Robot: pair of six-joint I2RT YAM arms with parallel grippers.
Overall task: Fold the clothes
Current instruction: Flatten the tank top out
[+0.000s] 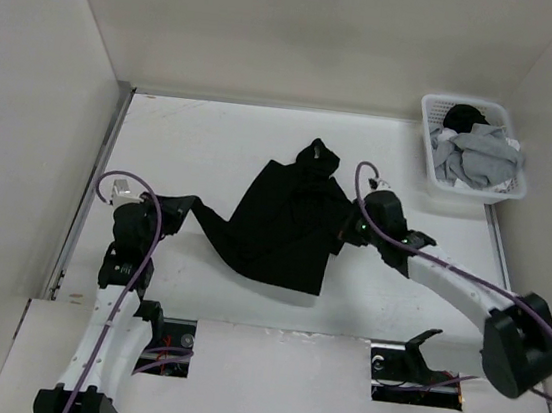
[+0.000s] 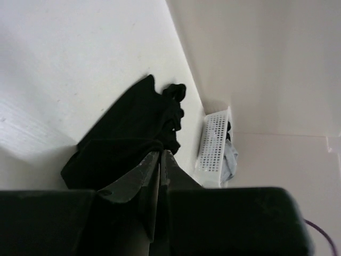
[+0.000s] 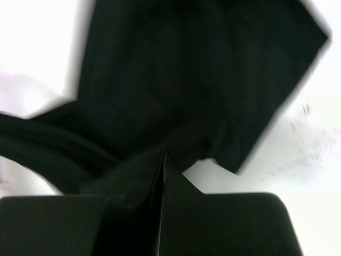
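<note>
I am pinching a plain, matte, soft black fabric garment [image 1: 283,228] from both sides. It is lying crumpled across the middle of the white bench [image 1: 194,136], creased and partly doubled over, with a bunched lump of cloth sticking out at its 12 o'clock end. My left fingers [image 2: 154,168] are pressing together on a narrow strip that is stretching out from the garment's 9 o'clock side. My right fingers [image 3: 159,173] are squeezing flat on a ruffled fold at its 3 o'clock edge. My left arm is standing up from its base and bending over at the wrist, pointing toward 3 o'clock. My right arm is reaching low and long across the bench toward 10 o'clock. At the bench's 1 o'clock corner a white plastic lattice basket [image 1: 431,145] is holding rumpled light grey garments [image 1: 478,163] with something dark behind them.
</note>
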